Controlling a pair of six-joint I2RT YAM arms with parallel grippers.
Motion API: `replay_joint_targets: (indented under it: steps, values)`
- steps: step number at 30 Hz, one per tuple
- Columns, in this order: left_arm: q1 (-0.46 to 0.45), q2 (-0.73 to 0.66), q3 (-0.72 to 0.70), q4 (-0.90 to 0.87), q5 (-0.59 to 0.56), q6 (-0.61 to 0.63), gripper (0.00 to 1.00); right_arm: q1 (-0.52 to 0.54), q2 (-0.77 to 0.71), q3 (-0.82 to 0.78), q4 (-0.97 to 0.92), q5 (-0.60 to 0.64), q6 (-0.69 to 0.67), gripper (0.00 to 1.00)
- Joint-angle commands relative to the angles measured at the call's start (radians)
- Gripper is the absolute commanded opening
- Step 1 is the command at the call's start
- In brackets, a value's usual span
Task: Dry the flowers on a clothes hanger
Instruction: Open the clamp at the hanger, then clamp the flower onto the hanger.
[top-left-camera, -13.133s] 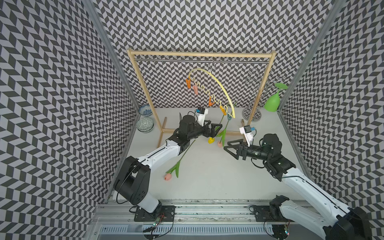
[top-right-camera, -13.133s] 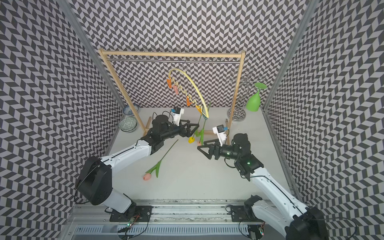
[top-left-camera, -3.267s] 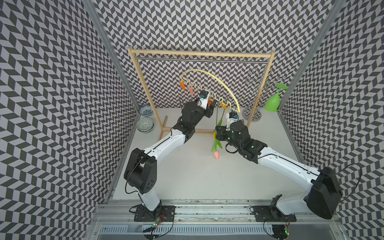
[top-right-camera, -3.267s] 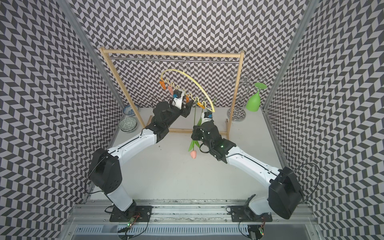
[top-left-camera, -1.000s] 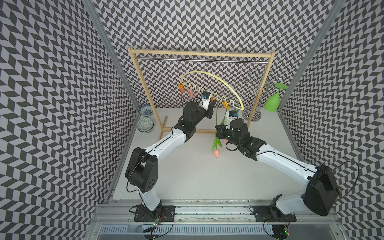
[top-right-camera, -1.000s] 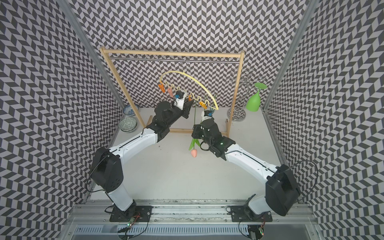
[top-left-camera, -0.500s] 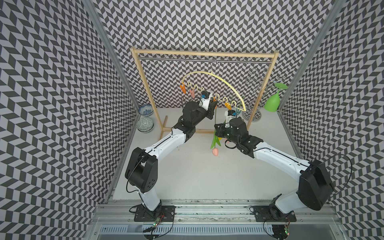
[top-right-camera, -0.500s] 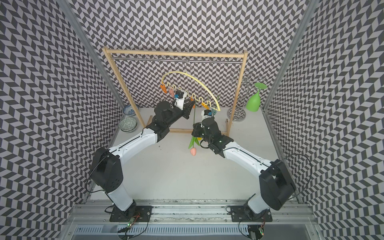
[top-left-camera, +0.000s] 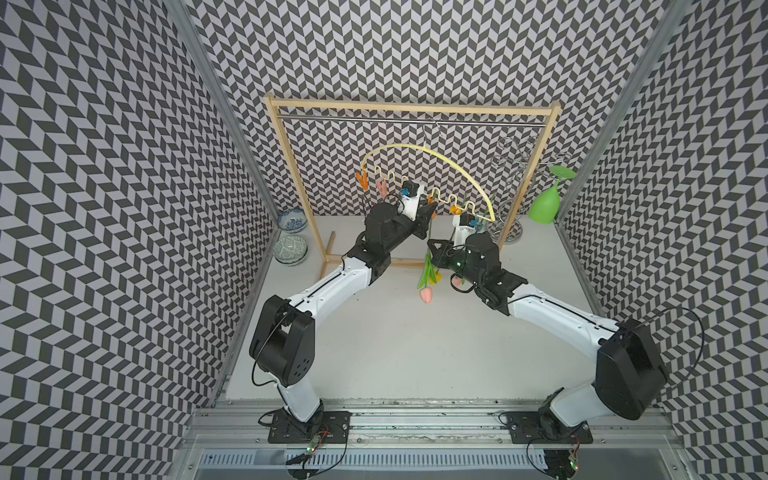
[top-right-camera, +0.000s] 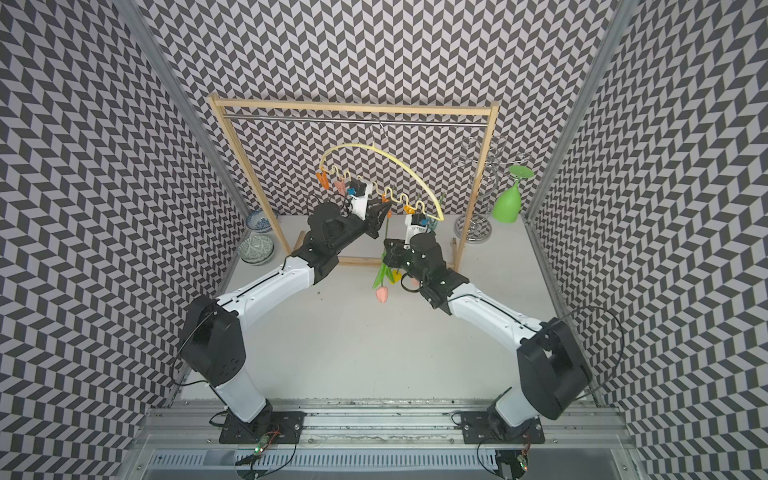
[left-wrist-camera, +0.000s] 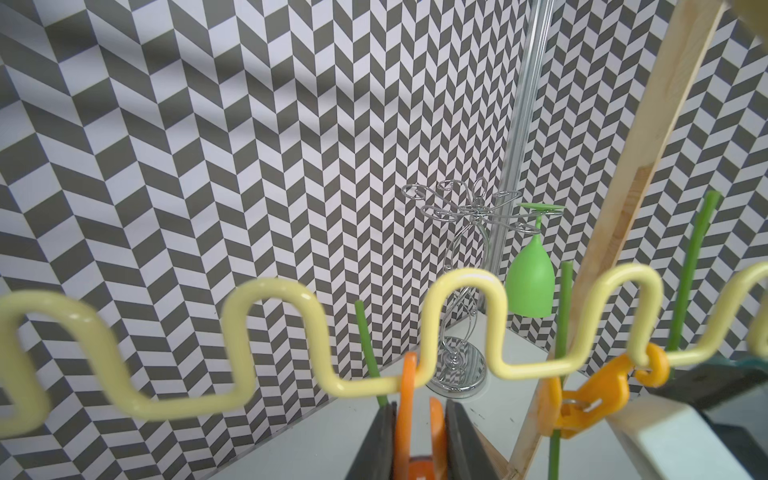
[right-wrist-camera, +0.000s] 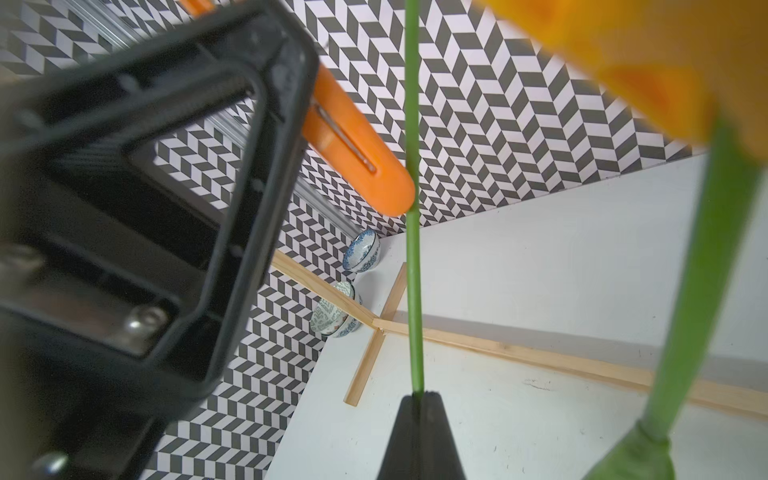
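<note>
**Tulip stem held up to a clothespin on the hanger**

Chevron-patterned walls close in a white table (top-left-camera: 395, 357) on three sides. Along its back edge stands a wooden rack (top-left-camera: 374, 103), and the clothes hanger (top-left-camera: 409, 145) hangs by its hook from the rack's metal rail. The left gripper (left-wrist-camera: 417, 449) is squeezed onto the handles of an orange clothespin (left-wrist-camera: 405, 399) hooked near the middle of the hanger's wavy bar (left-wrist-camera: 463, 279). The right gripper (right-wrist-camera: 419, 401), just below and in front of it, has its fingers pressed together on the stem of a pink tulip (top-left-camera: 426, 294), which hangs head down above the table. In the right wrist view the upper stem meets the pin's tip.

Two other tulip stems (left-wrist-camera: 562, 316) stick up behind the bar's right end. One is held in a yellow-orange pin (left-wrist-camera: 590, 399); how the second is held cannot be told. At the back right corner a wire stand (left-wrist-camera: 455, 374) carries an upturned green glass (top-left-camera: 544, 205). Two patterned bowls (top-left-camera: 291, 249) sit at the back left corner.
</note>
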Motion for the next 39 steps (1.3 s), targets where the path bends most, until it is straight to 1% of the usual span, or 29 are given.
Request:
replay_joint_targets:
  steps: [1, 17, 23, 25, 27, 29, 31, 35, 37, 38, 39]
  values:
    - [0.006, -0.046, -0.01, 0.043, 0.025, -0.022, 0.24, -0.006, -0.015, -0.001, 0.096, -0.005, 0.0, 0.0]
    - [0.019, -0.045, -0.031, 0.059, 0.063, -0.056, 0.24, -0.028, 0.007, 0.03, 0.14, -0.052, -0.011, 0.0]
    - [0.02, -0.042, -0.032, 0.053, 0.063, -0.061, 0.25, -0.032, 0.015, 0.044, 0.134, -0.062, -0.014, 0.0]
    - [0.021, -0.042, -0.037, 0.053, 0.056, -0.064, 0.3, -0.033, 0.015, 0.044, 0.134, -0.067, -0.016, 0.0]
    - [0.022, -0.04, -0.039, 0.053, 0.057, -0.07, 0.38, -0.033, 0.015, 0.043, 0.134, -0.069, -0.014, 0.0]
    - [0.022, -0.038, -0.039, 0.052, 0.06, -0.074, 0.43, -0.033, 0.016, 0.04, 0.132, -0.069, -0.015, 0.0]
    - [0.022, -0.04, -0.039, 0.052, 0.064, -0.075, 0.51, -0.033, 0.012, 0.037, 0.132, -0.069, -0.015, 0.0]
    - [0.02, -0.051, -0.042, 0.043, 0.059, -0.057, 0.73, -0.035, 0.011, 0.03, 0.132, -0.072, -0.016, 0.0]
    - [0.02, -0.057, -0.048, 0.046, 0.05, -0.053, 0.79, -0.035, 0.014, 0.028, 0.131, -0.074, -0.017, 0.0]
    - [0.02, -0.062, -0.054, 0.052, 0.044, -0.056, 0.87, -0.035, 0.014, 0.026, 0.13, -0.077, -0.017, 0.0]
    - [0.02, -0.065, -0.06, 0.06, 0.041, -0.057, 0.99, -0.034, 0.015, 0.026, 0.128, -0.078, -0.016, 0.0]
